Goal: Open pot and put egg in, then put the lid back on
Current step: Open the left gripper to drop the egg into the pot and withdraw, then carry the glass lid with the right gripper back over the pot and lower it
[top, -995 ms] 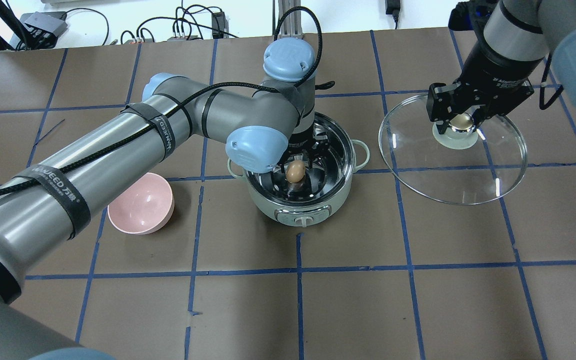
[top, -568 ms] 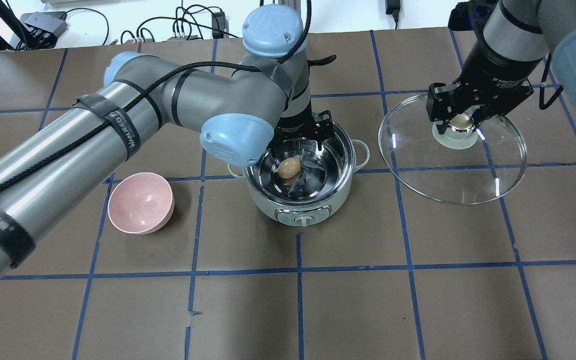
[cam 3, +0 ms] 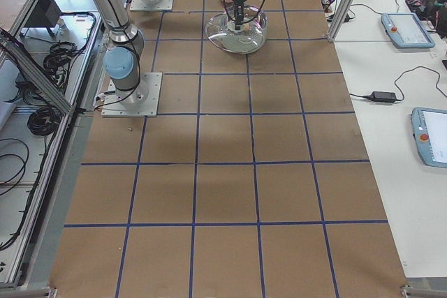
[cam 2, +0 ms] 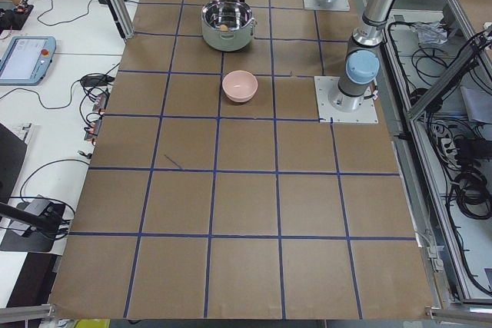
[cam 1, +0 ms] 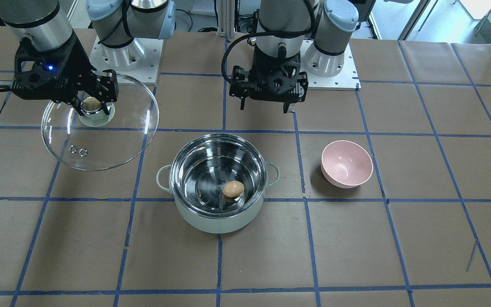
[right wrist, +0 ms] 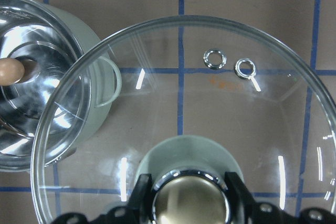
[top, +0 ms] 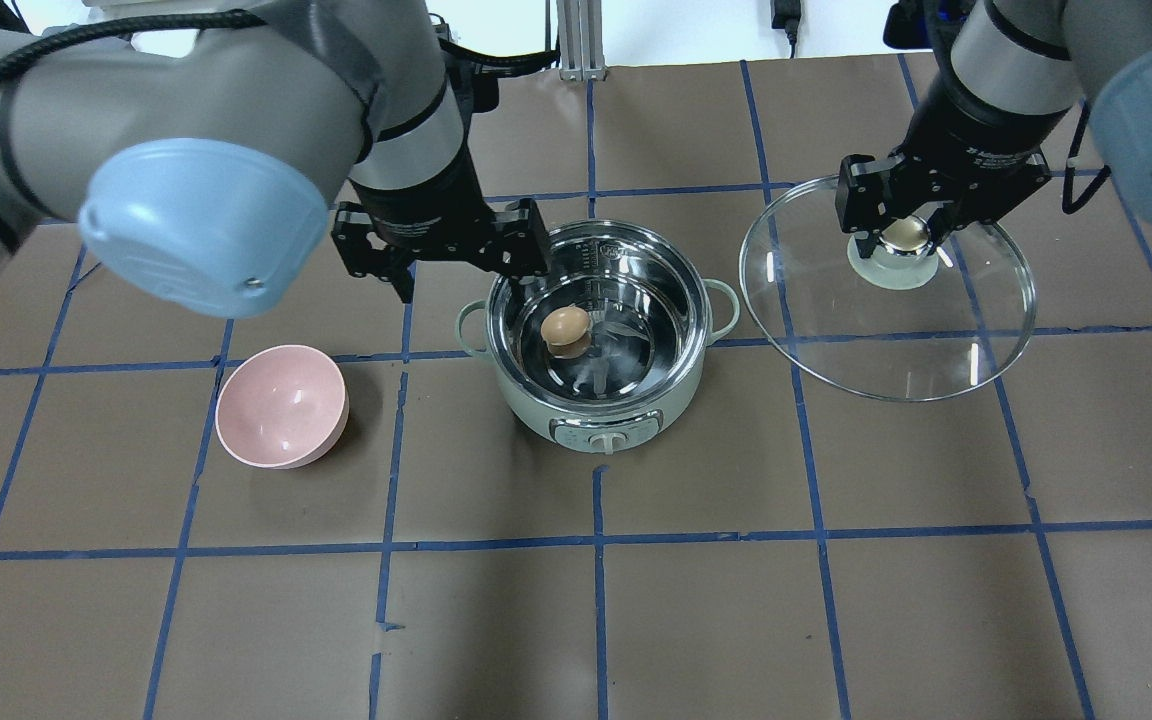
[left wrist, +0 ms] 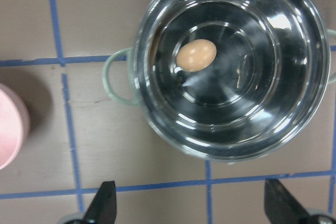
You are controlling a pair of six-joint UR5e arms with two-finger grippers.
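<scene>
We see the egg (top: 565, 325) lying on the steel floor of the uncovered pot (cam 1: 211, 221). Our left gripper (cam 1: 265, 105) hangs above the table near the pot, jaws spread wide and holding nothing. Our right gripper (top: 904, 238) is clamped on the knob of the lid (top: 886, 330), held tilted off to the pot's right. A pink bowl (top: 281, 405) sits to its left

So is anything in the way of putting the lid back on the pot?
Nothing visible. The lid, held by the right gripper, has open space to the pot. The left gripper hangs high on the other side.
</scene>
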